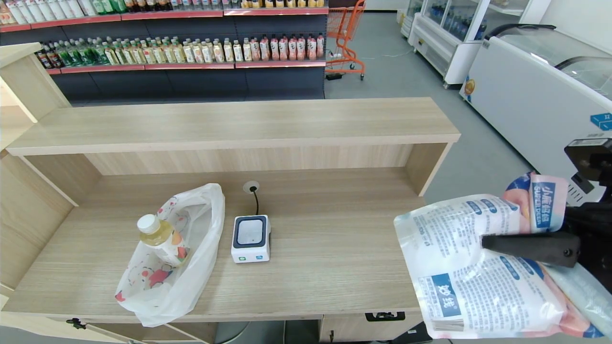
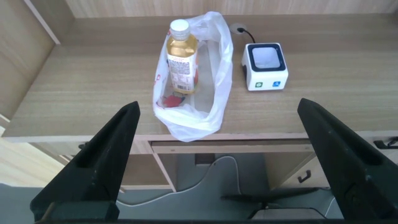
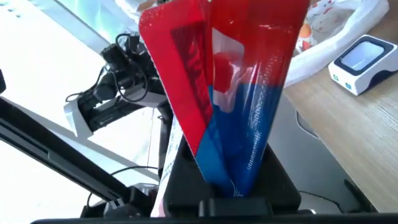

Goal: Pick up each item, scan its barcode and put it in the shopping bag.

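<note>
Pouch (image 1: 468, 267) of glossy, crinkled plastic film is clamped in the right gripper (image 1: 487, 242), with one flat black finger (image 1: 530, 248) lying across its white back panel. That panel carries dense blue print and a few blue label blocks, too fine to make out, and its edges run pink and blue. In the right wrist view the pouch (image 3: 230, 93) rises from the jaws as a folded red and blue sheet. It hangs past the right front corner of the counter (image 1: 334, 248), well apart from the scanner (image 1: 251, 238).

The left gripper (image 2: 217, 112) hangs in front of the counter's front edge, its dark wedge-shaped fingers (image 2: 99, 168) spread wide.

On the pale wood-grain counter lies the shopping bag (image 1: 201, 248), thin white film with coloured cartoon print and its mouth open. Inside it is a bottle (image 1: 160, 239) of pale yellow drink with a white screw cap and a printed label. Just beside the bag sits the scanner, a rounded white box with a dark-framed window. A black cable (image 1: 256, 200) runs from it to a round hole behind.
</note>
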{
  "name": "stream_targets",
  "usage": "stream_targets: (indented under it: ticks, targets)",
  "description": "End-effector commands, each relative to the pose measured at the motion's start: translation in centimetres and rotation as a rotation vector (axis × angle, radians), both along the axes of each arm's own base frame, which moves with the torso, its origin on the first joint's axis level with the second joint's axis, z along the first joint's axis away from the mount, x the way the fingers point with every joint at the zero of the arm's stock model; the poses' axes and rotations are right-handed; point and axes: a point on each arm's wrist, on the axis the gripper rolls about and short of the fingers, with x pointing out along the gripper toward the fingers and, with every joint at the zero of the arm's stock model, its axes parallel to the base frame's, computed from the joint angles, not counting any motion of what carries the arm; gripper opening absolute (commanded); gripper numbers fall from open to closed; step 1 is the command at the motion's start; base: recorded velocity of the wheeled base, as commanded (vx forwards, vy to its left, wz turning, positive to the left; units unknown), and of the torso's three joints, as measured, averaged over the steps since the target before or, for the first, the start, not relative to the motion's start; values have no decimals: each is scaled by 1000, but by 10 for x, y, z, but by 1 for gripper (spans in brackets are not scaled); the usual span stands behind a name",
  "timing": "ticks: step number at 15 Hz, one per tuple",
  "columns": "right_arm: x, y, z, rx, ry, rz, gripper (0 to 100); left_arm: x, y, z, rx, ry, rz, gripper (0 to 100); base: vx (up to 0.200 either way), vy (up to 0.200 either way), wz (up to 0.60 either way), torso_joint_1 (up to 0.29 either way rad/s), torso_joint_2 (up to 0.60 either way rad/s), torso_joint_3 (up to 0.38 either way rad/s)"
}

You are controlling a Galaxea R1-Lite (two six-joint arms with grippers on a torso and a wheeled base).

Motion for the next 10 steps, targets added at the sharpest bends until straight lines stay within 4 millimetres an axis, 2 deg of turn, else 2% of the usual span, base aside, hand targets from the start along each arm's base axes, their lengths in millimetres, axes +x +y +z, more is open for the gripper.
stream_targets:
  ticks: [1,4,10]
  targets:
    - [-2,0,0,2,24,3,0,0,0,0,0,0,0,100,0,0,0,0,0,0]
    - [-10,-1,-1,9,150,-1,0,0,0,0,0,0,0,100,0,0,0,0,0,0]
    - [-9,-1,-12,-8,249,-36,0,0,0,0,0,0,0,100,0,0,0,0,0,0]
